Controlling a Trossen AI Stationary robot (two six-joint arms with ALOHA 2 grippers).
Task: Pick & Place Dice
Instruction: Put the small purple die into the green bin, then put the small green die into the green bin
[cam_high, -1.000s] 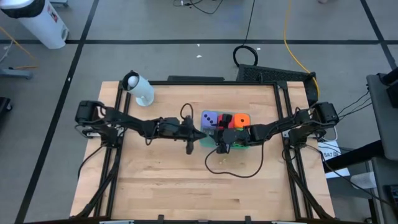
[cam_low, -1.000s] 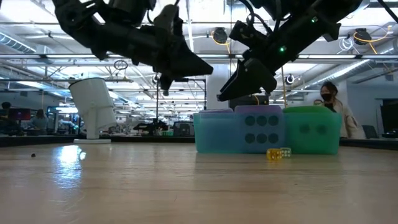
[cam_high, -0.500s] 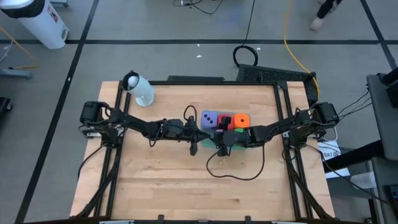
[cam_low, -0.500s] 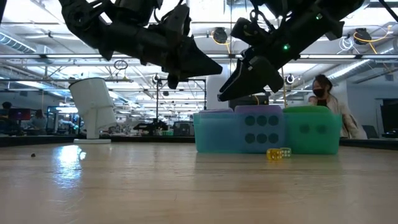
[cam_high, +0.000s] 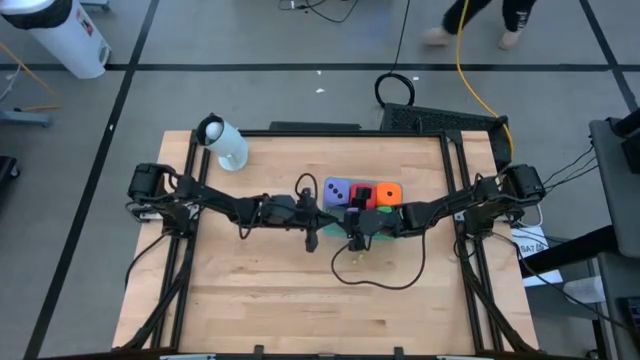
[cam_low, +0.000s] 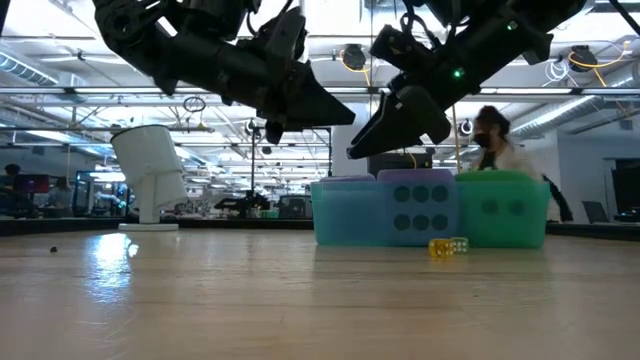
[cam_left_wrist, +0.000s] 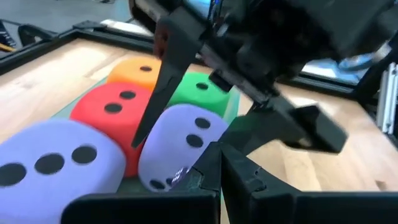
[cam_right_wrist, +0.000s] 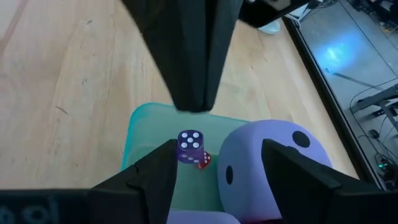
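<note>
Five large dice sit close together on a flat teal tray (cam_right_wrist: 142, 140) at the table's middle: a purple one (cam_high: 340, 189), a red one (cam_high: 363, 190), an orange one (cam_high: 389, 191), a green one (cam_left_wrist: 202, 90) and a second purple one (cam_left_wrist: 186, 140). My left gripper (cam_high: 322, 222) is shut and empty. It hovers over the tray's left end, its tips (cam_right_wrist: 193, 93) slanting down. My right gripper (cam_high: 352, 238) is open and hangs above the second purple die (cam_right_wrist: 267, 162). In the low view it (cam_low: 355, 150) is clear of the dice tops.
A small purple die (cam_right_wrist: 189, 142) and a red speck lie on the tray under my left gripper. Two tiny dice (cam_low: 448, 246) lie on the wood in front of the tray. A white cylinder (cam_high: 225, 142) lies at the far left corner. A person (cam_low: 495, 150) moves beyond the table.
My left gripper, still shut, has edged a little toward the table's right edge and now stands closer to the tray and my right gripper. The dice have not moved.
</note>
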